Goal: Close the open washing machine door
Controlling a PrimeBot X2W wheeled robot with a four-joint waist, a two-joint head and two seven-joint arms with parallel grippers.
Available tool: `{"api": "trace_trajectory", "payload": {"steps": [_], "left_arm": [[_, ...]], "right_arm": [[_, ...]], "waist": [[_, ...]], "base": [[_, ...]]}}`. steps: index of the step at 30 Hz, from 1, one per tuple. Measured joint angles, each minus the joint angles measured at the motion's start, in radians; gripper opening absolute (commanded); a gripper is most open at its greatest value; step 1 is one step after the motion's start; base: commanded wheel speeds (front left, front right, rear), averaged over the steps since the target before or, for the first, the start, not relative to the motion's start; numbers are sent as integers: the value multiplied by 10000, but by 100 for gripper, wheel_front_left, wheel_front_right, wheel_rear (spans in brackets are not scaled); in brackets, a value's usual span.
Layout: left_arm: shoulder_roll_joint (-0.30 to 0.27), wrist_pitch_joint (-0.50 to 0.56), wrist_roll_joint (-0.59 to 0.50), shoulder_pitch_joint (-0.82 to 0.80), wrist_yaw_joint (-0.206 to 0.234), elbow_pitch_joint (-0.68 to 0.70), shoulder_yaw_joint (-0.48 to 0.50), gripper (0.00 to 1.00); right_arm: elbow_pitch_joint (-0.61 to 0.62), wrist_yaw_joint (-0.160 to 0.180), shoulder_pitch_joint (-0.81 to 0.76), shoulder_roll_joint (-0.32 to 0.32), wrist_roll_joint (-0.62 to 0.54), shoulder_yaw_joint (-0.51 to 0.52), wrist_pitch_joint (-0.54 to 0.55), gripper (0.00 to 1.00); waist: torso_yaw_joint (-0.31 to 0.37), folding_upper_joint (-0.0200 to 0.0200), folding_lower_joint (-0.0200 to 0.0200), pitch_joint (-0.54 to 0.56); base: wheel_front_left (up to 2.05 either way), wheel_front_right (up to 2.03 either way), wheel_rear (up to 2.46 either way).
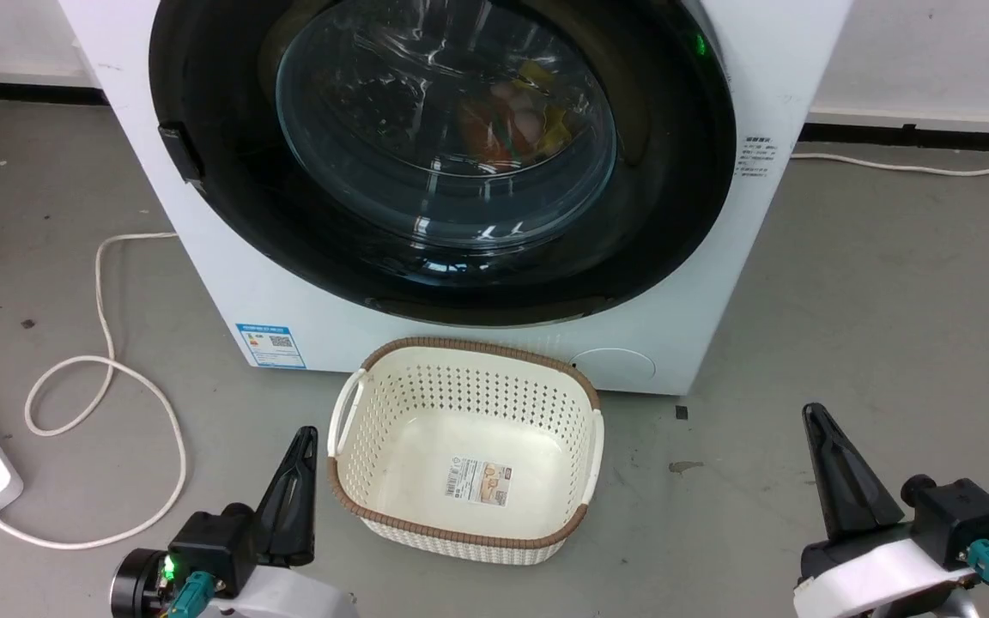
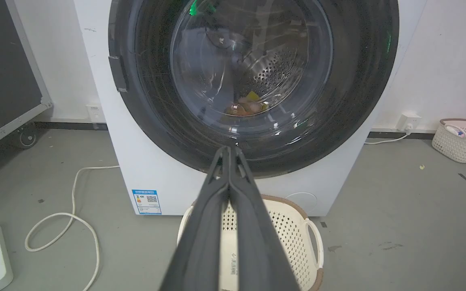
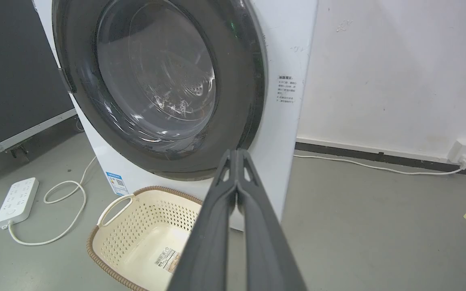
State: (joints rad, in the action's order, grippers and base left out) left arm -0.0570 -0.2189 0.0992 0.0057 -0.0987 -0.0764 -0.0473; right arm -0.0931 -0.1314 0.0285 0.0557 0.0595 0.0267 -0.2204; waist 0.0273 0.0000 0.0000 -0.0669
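The washing machine door [image 1: 443,146]: glossy black rim, clear glass (basket [image 1: 460,344] matt perforated plastic).

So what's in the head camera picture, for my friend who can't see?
A white washing machine stands with its big round black-rimmed door lying flat against its front, colourful clothes seen through it. A cream basket sits on the grey floor before it. The left gripper and right gripper show at the bottom corners.

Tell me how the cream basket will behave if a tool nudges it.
The basket looks empty and perforated, so probably light and apt to slide on the smooth floor. Its walls look stiff; wide and low, it seems unlikely to tip.
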Motion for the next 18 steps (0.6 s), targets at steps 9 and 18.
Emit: {"api": "trace_trajectory", "payload": {"steps": [9,18], "left_arm": [[2,176,-63,-1,77,48,25,0],[12,382,-119,-1,157,107,69,0]], "right_arm": [[69,0,0,0,-59,-19,217,0],[142,0,-1,0,-92,-44,397,0]], "waist": [[-23,0,0,57],[-46,0,0,113]], "base": [[0,0,0],[0,0,0]]}}
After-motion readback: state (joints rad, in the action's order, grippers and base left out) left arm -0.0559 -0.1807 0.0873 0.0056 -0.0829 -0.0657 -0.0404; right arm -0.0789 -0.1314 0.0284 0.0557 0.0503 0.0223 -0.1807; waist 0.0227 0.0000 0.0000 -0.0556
